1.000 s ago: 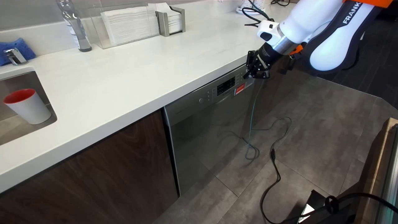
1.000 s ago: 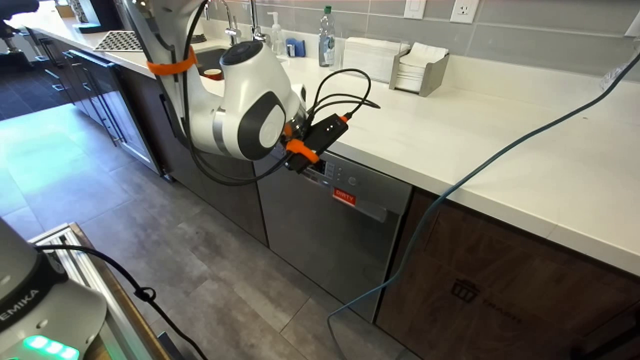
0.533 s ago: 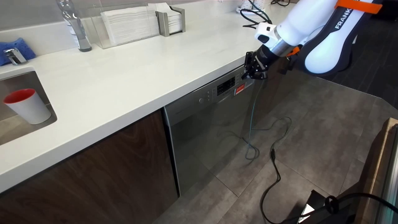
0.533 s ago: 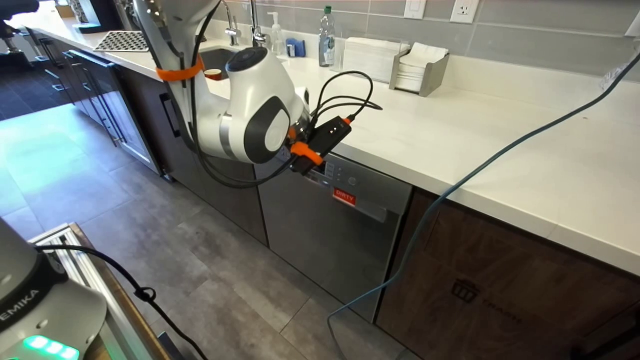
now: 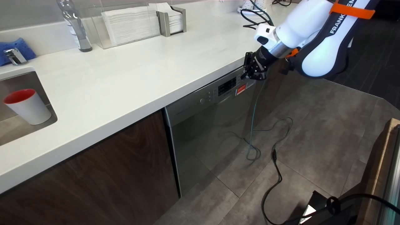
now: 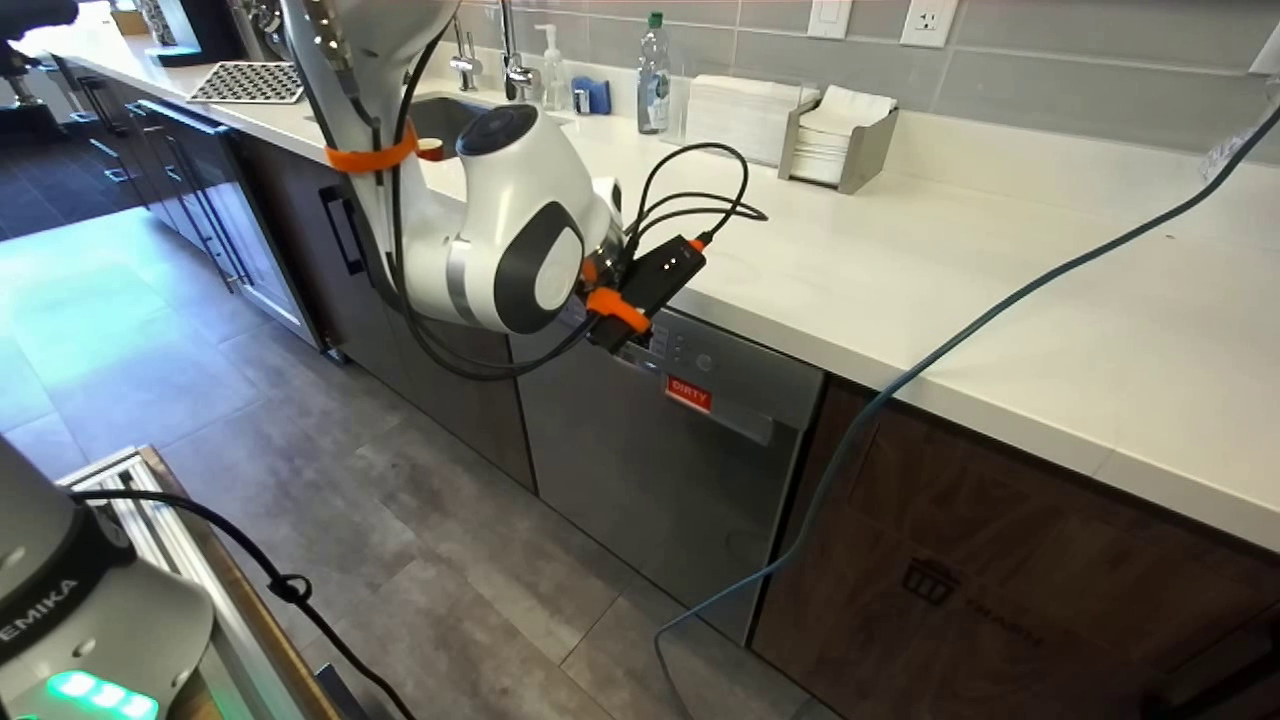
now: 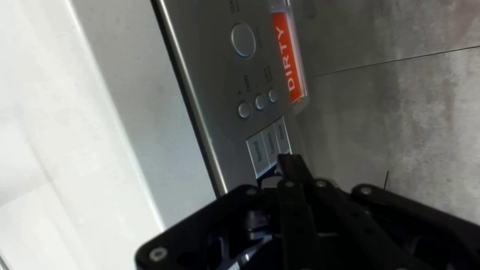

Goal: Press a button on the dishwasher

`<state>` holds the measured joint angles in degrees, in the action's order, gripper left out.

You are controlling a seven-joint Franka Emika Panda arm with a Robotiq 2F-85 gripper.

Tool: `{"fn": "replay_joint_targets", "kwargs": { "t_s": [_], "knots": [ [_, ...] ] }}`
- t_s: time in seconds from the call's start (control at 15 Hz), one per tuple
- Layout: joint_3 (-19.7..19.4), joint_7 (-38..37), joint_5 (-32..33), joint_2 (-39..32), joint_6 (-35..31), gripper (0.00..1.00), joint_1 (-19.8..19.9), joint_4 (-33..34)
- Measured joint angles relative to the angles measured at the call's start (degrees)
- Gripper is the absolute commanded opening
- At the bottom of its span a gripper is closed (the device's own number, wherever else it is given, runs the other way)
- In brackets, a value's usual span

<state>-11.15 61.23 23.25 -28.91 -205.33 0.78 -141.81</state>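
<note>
The dishwasher has a grey steel front (image 5: 209,140), which also shows in the other exterior view (image 6: 650,460). A control strip with a dark display (image 5: 227,86) runs along its top. In the wrist view the strip (image 7: 213,93) shows a large round button (image 7: 243,39), a row of small round buttons (image 7: 260,102) and a label panel reading Normal and Express (image 7: 258,153). My gripper (image 5: 243,77) is shut and empty, its tips in front of the strip beside the display. In the wrist view the fingertips (image 7: 292,163) cover part of the display area; I cannot tell whether they touch.
The white countertop edge (image 5: 200,82) overhangs just above the strip. A red DIRTY label (image 5: 240,89) sits below the display, also in the wrist view (image 7: 288,56). Dark wooden cabinets (image 6: 1000,540) flank the dishwasher. A blue cable (image 6: 850,440) hangs across the front.
My arm has moved a little along the dishwasher front, bringing the gripper tips closer to the display. The gripper looks shut throughout. The dishwasher looks unchanged.
</note>
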Motion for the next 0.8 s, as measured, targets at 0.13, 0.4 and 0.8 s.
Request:
{"fn": "replay_joint_targets", "kwargs": {
  "t_s": [0.13, 0.4, 0.8],
  "knots": [
    [-0.27, 0.00, -0.28, -0.47, -0.44, 0.00, -0.25, 0.23],
    [-0.70, 0.11, -0.80, -0.91, -1.71, 0.00, -0.37, 0.29],
    [-0.85, 0.11, -0.87, -0.96, -1.98, 0.00, -0.37, 0.29]
  ]
}}
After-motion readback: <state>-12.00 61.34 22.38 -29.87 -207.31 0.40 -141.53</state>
